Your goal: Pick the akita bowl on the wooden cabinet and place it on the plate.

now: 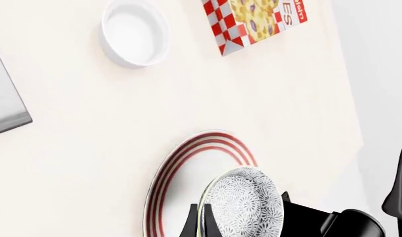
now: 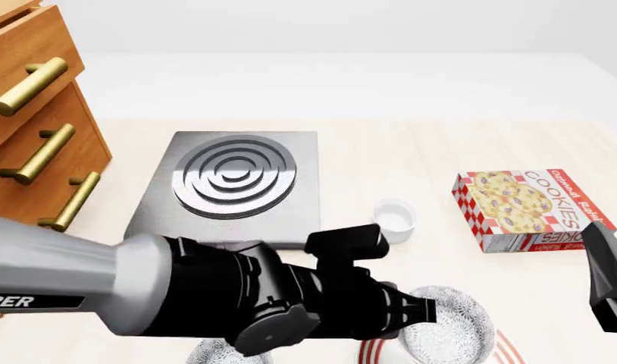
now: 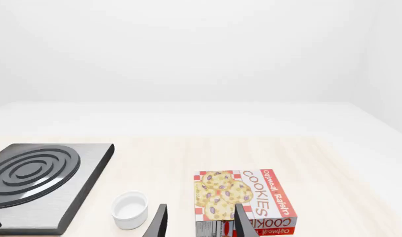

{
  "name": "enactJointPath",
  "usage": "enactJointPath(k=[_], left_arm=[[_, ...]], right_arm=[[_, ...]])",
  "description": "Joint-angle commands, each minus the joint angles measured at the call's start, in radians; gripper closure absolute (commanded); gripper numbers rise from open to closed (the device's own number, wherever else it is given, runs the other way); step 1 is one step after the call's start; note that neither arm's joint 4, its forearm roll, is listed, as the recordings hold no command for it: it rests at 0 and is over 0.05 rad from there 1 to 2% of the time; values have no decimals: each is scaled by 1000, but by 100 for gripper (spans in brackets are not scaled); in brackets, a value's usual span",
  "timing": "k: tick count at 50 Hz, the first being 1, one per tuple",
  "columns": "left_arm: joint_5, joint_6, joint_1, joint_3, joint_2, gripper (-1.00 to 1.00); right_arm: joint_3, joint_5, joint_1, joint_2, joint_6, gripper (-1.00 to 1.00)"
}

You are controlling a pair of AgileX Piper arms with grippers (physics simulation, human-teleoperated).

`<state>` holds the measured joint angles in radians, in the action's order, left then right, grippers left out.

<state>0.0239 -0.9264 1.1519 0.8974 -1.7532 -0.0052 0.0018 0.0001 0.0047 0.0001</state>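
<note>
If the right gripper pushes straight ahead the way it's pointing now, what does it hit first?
Most likely the cookie box: it lies just ahead between the right gripper's open fingers. The small white cup sits off to one side. Depth is hard to judge here.

The wooden cabinet (image 2: 30,114) shows orange-brown grain with shiny brass handles (image 2: 30,85). The stove slab (image 2: 233,182) looks brushed metal. The plate (image 1: 187,168) and akita bowl (image 1: 247,207) seem glazed ceramic; the cookie box (image 2: 526,206) printed cardboard.

Left arm (image 2: 136,292): thick silver-grey tube link with white "PER" lettering, then bulky glossy black wrist housing with a boxy black block on top. Left gripper (image 1: 244,229) black. Right gripper (image 3: 199,224): two slim black tapered fingers.
</note>
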Motion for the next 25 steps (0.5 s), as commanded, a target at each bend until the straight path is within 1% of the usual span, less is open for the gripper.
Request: enactJointPath(k=[1,25], left_arm=[[14,-4,3,2,-7,100],[25,-5,-6,-2,-28,100]], right_arm=[[0,0,0,0,0,-100],[0,0,0,0,0,-100]])
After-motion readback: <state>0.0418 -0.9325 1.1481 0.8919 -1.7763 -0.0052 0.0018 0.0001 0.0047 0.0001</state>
